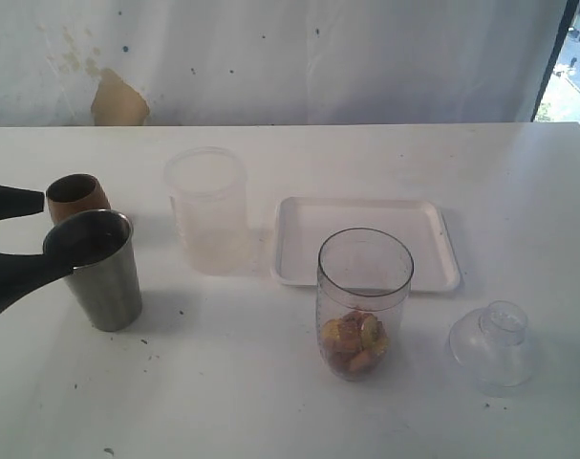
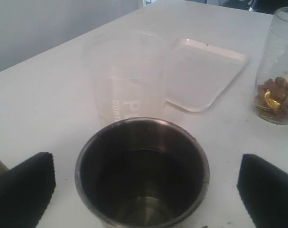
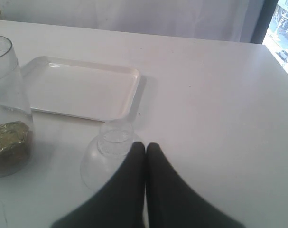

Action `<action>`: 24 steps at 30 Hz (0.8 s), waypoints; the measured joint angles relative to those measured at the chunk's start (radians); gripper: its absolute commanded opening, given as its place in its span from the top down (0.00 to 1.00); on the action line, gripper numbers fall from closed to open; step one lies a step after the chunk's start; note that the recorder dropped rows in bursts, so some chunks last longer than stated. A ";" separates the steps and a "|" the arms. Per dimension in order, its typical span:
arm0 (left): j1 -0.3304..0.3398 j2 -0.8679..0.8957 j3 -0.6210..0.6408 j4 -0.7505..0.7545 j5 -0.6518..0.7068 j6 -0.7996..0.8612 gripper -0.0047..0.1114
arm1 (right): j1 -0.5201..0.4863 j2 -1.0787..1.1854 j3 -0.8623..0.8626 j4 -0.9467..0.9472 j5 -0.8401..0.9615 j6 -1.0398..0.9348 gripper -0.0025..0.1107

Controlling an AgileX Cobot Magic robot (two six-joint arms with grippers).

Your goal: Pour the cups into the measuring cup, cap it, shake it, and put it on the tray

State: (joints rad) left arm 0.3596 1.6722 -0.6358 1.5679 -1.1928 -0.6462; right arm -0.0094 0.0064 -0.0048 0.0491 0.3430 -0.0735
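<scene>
Currently the left gripper (image 2: 144, 166) is straddling the tapered brushed-steel tumbler (image 1: 103, 282), ribbed black pads (image 2: 25, 185) wide apart; the right gripper (image 3: 145, 147) is pressing its smooth dark fingers together, empty.

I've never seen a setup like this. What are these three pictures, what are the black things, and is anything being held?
It is a robot with two arms, each ending in a black two-fingered gripper. One picture looks over the whole table; the other two come from cameras on the wrists. The left gripper stands open around the steel tumbler, not gripping it; a copper cup stands beside it. The right gripper is shut and empty, by a clear cap. Also there: a frosted tub, a white tray and a clear measuring cup with golden-brown bits inside.
</scene>
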 measured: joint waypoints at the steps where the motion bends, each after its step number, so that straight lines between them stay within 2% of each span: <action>1: 0.000 0.000 0.000 -0.008 0.004 -0.011 0.05 | 0.000 0.000 0.000 0.000 0.000 0.000 0.98; 9: 0.000 0.000 0.000 0.005 0.026 -0.030 0.05 | 0.000 0.000 0.000 0.000 0.000 0.000 0.98; 14: 0.000 0.000 0.000 0.026 0.085 -0.030 0.05 | 0.000 0.000 0.000 0.000 0.000 0.000 0.98; 19: 0.000 0.000 0.000 0.039 0.077 -0.033 0.05 | 0.000 0.000 0.000 0.000 0.000 0.000 0.98; 24: 0.000 0.000 0.000 0.117 0.132 -0.060 0.05 | 0.000 0.000 0.000 0.000 0.000 0.000 0.98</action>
State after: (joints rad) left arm 0.3596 1.6722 -0.6358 1.6852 -1.0612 -0.7060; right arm -0.0094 0.0064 -0.0048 0.0491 0.3430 -0.0735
